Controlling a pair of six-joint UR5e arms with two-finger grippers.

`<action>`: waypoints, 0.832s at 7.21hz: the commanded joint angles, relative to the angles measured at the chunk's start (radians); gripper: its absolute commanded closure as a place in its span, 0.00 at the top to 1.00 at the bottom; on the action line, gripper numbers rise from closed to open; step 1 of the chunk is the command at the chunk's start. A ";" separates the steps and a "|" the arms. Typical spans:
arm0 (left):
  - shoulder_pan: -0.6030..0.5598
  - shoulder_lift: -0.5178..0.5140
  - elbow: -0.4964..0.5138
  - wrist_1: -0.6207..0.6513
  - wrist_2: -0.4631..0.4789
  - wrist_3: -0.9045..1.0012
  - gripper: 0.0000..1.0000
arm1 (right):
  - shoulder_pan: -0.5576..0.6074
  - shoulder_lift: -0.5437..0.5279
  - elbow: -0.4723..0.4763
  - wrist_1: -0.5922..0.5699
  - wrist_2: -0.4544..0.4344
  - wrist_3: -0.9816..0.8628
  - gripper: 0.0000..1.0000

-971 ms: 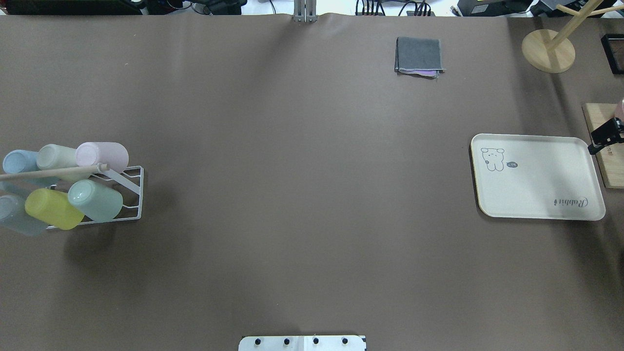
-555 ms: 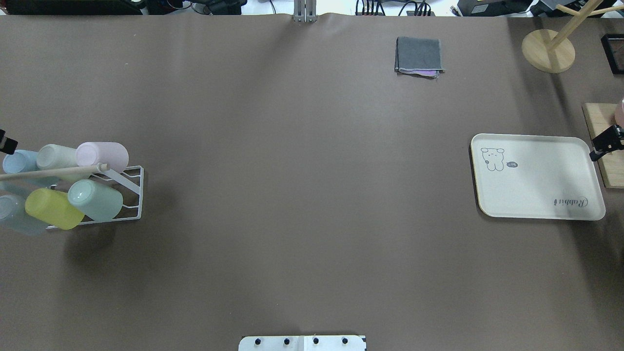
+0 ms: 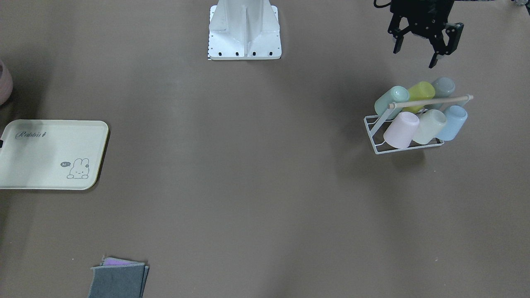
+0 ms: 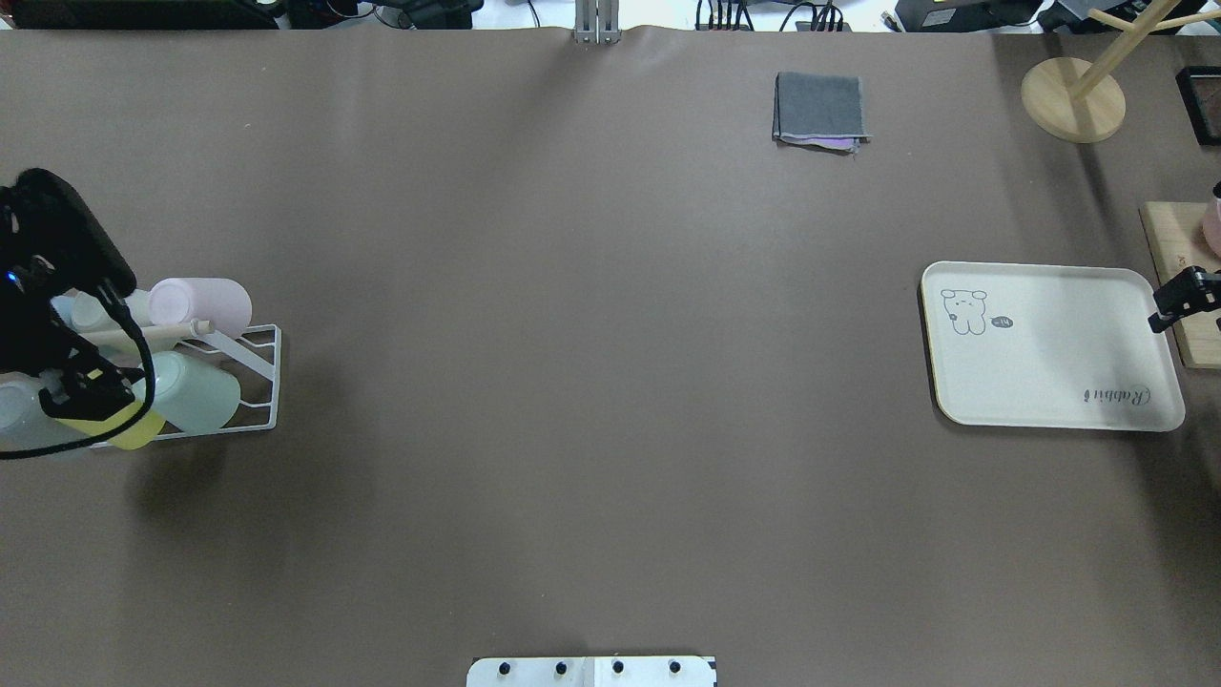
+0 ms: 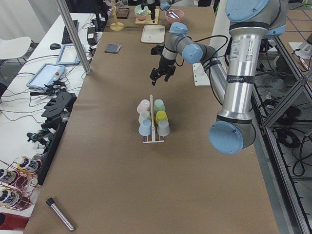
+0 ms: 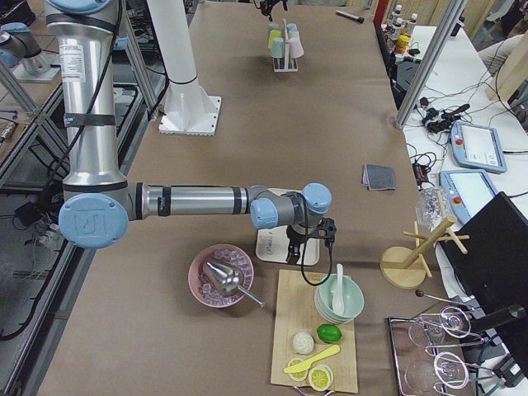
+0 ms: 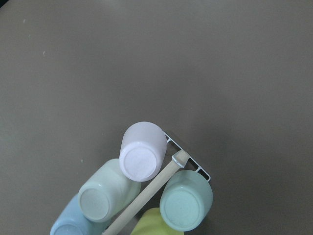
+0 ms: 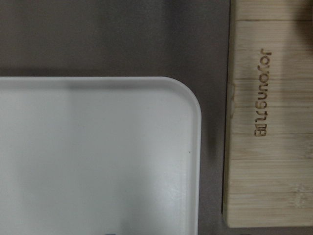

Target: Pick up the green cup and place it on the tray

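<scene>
The green cup lies tilted in a white wire rack at the table's left, at the rack's near right end. It also shows in the left wrist view and the front view. My left gripper is open and empty, held above the rack on the robot's side and apart from the cups. The cream tray with the bunny drawing lies empty at the right. My right gripper hangs over the tray's far right corner; its jaws are open.
The rack has a wooden handle and also holds pink, cream-green, yellow and blue cups. A bamboo board lies right of the tray. A folded grey cloth and a wooden stand are at the far side.
My left arm has come in from the left edge and now hangs over the left part of the rack. My right gripper has shifted slightly at the tray's right edge.
</scene>
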 commanded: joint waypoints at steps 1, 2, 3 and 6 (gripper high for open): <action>0.239 0.019 -0.026 -0.001 0.284 0.040 0.99 | -0.008 -0.039 0.003 0.028 0.002 0.004 0.76; 0.333 0.068 -0.026 -0.001 0.430 0.118 0.99 | -0.008 -0.059 0.005 0.056 0.002 0.007 0.73; 0.448 0.169 -0.026 -0.009 0.617 0.164 0.99 | -0.008 -0.073 0.006 0.065 0.002 0.012 0.71; 0.667 0.323 0.032 -0.024 0.954 0.338 0.99 | -0.066 -0.088 -0.001 0.146 -0.012 0.129 0.68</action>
